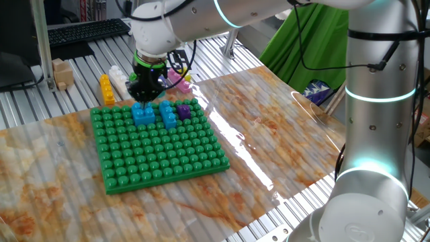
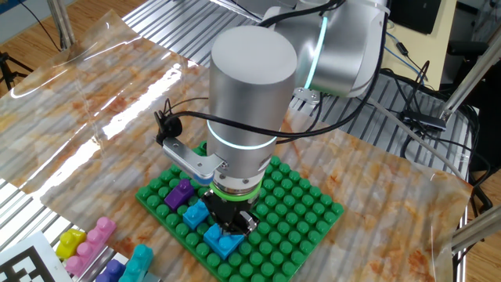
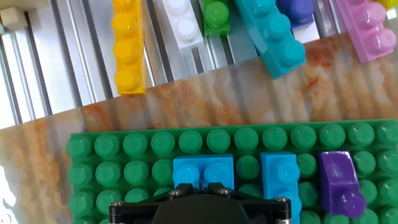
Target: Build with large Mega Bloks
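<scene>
On green baseplate (image 1: 161, 151), near its far edge, closed claw (image 1: 144, 96) presses down on blue block (image 1: 142, 114), 2 more blocks beside. Risk: block not fully seated on studs, may lift with claw if fingers stick.

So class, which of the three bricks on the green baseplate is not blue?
The purple brick, at the row's end, farthest from the gripper; the other two are blue.
</scene>
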{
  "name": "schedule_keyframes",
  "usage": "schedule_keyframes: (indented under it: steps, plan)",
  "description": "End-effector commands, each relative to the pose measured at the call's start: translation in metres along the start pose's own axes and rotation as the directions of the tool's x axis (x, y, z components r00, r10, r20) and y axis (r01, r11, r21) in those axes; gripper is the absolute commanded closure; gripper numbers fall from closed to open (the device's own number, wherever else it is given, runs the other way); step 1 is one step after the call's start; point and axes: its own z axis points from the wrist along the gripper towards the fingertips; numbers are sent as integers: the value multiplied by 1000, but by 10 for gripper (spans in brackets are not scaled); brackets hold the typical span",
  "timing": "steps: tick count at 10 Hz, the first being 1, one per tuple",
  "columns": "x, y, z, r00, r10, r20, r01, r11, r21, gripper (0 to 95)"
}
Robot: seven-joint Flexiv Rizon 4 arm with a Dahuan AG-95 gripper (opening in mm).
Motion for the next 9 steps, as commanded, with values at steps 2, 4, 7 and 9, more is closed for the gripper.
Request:
schedule_keyframes:
  steps: [2,4,7,9]
  plan:
    - [-1,0,16,1000,2,24,-2,1000,-7,950]
    - [-1,0,18,1000,11,21,-11,1000,-8,950]
    - [1,-2,9,999,29,-34,-29,1000,-2,950]
    - [4,-3,-10,997,39,-72,-39,999,2,950]
